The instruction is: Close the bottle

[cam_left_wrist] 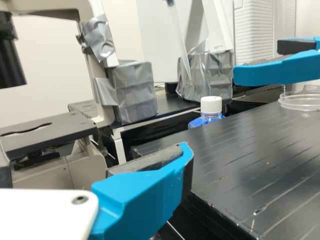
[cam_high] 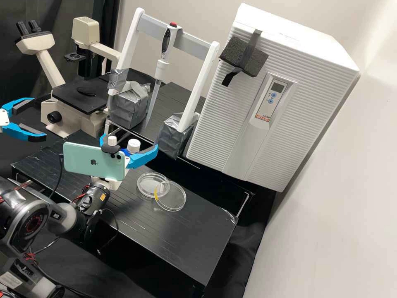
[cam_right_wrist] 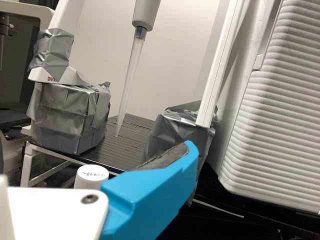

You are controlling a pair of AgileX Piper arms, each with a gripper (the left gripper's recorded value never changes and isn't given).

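A small bottle (cam_high: 133,146) with a blue body and a white cap on top (cam_left_wrist: 210,107) stands just beyond the far edge of the raised black platform (cam_high: 182,231). My right gripper (cam_high: 129,150) hovers at it, open, with its blue fingers wide apart on either side of the cap (cam_right_wrist: 91,176). One of its fingers (cam_right_wrist: 155,195) shows beside the cap and, from the other arm, slightly above the bottle (cam_left_wrist: 275,70). A small white cylinder (cam_high: 111,140) sits by the other finger; what it is I cannot tell. My left gripper (cam_high: 39,118) hangs open and empty at the far left, its finger (cam_left_wrist: 145,195) well short of the bottle.
Two clear petri dishes (cam_high: 162,191) lie on the platform just in front of the bottle. Behind stand a pipette (cam_high: 159,78) on a white stand with tape-wrapped feet (cam_high: 128,103), a microscope (cam_high: 70,95) at the left and a large white ribbed unit (cam_high: 269,95) at the right.
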